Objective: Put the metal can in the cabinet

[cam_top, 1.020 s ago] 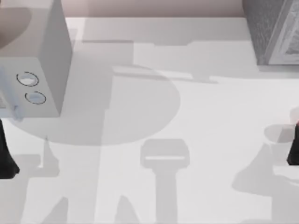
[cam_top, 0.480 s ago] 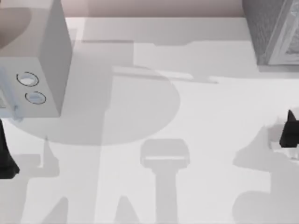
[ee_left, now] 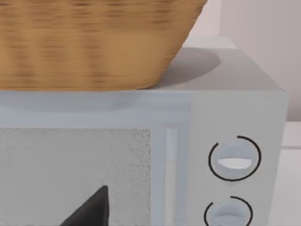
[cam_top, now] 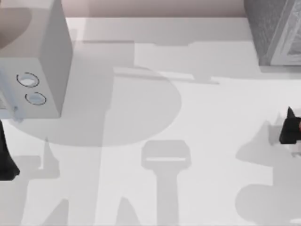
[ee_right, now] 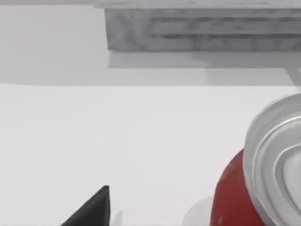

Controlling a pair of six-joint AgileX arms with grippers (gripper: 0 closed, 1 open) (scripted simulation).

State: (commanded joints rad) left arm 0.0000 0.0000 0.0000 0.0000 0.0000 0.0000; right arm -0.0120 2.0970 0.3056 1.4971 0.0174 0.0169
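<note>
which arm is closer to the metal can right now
Right. The right tool sits at the table's right edge with the metal can just beside it. The left tool is at the far left edge, by the microwave.

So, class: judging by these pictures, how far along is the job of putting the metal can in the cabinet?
Early stage. Done: nothing placed; the metal can stands on the table, apart from the cabinet at the table's far right. In hand: the right gripper is at the table's right edge, beside the can. Left: grasp, carry, place inside. The left gripper sits parked by the microwave.
</note>
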